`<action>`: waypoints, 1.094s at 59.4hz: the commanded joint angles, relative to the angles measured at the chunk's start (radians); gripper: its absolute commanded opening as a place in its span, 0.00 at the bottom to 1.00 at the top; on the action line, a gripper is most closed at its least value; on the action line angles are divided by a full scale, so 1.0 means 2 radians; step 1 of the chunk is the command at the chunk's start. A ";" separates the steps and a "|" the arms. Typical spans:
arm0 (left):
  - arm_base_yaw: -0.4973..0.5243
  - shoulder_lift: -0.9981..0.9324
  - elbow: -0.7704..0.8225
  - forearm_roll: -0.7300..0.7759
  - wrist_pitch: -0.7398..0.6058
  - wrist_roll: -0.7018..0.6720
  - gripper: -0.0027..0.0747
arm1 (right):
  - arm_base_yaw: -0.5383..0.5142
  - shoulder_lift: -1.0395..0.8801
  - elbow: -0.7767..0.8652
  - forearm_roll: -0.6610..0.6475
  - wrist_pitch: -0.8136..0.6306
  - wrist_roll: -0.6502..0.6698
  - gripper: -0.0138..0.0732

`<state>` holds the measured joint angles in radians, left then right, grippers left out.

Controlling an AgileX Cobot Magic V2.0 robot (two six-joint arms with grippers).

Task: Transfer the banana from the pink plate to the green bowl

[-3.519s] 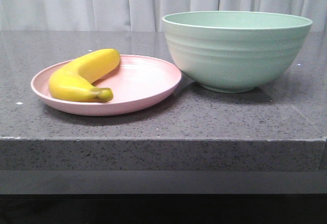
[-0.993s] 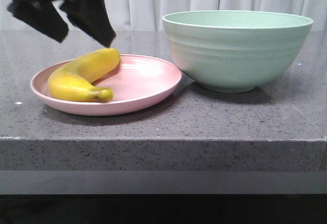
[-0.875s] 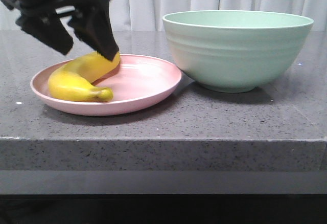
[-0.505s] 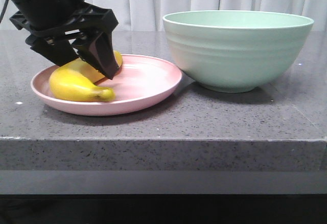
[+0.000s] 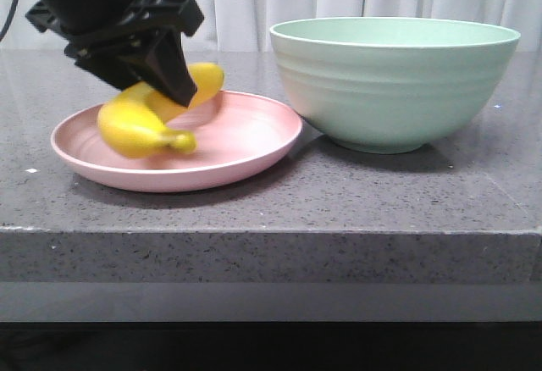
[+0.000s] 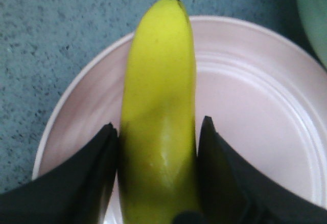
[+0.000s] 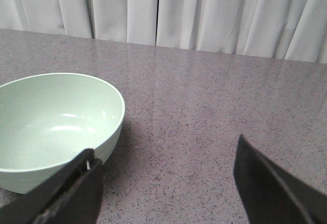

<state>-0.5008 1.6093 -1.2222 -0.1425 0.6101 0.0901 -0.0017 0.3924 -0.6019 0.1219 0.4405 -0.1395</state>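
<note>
The left fingers (image 6: 158,157) squeeze the banana (image 6: 159,106) around its fat middle. It looks light, smooth, soft, easily bruised.

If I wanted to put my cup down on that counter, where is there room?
Bare counter runs along the front edge before the pink plate and green bowl. The gap where plate meets bowl is tight, and the left pincer holds the banana over the plate.
</note>
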 commanded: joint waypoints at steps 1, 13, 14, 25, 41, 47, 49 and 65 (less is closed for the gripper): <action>-0.004 -0.043 -0.032 -0.007 -0.046 -0.004 0.29 | 0.000 0.007 -0.018 0.001 -0.040 -0.005 0.79; -0.006 -0.108 -0.037 -0.015 -0.089 -0.004 0.29 | 0.000 0.007 -0.018 0.009 -0.040 -0.005 0.79; -0.006 -0.110 -0.037 -0.015 -0.092 -0.004 0.29 | 0.000 0.007 -0.018 0.010 -0.040 -0.005 0.79; -0.025 -0.166 -0.036 -0.015 -0.116 -0.002 0.29 | 0.000 0.007 -0.018 0.033 -0.040 -0.005 0.79; -0.095 -0.180 -0.036 -0.015 -0.132 -0.002 0.28 | 0.005 0.053 -0.040 0.154 -0.027 -0.005 0.79; -0.112 -0.180 -0.036 -0.015 -0.136 -0.002 0.28 | 0.019 0.090 -0.069 0.221 -0.014 -0.005 0.79; -0.116 -0.180 -0.036 -0.015 -0.137 -0.002 0.28 | 0.024 0.102 -0.079 0.242 -0.012 -0.005 0.79; -0.120 -0.172 -0.036 -0.015 -0.130 -0.002 0.28 | 0.099 0.220 -0.175 0.428 -0.013 -0.039 0.79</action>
<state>-0.7329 1.2883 -1.2602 -0.1576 0.4362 0.0901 0.1570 0.7680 -0.8721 0.8350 0.4776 -0.1715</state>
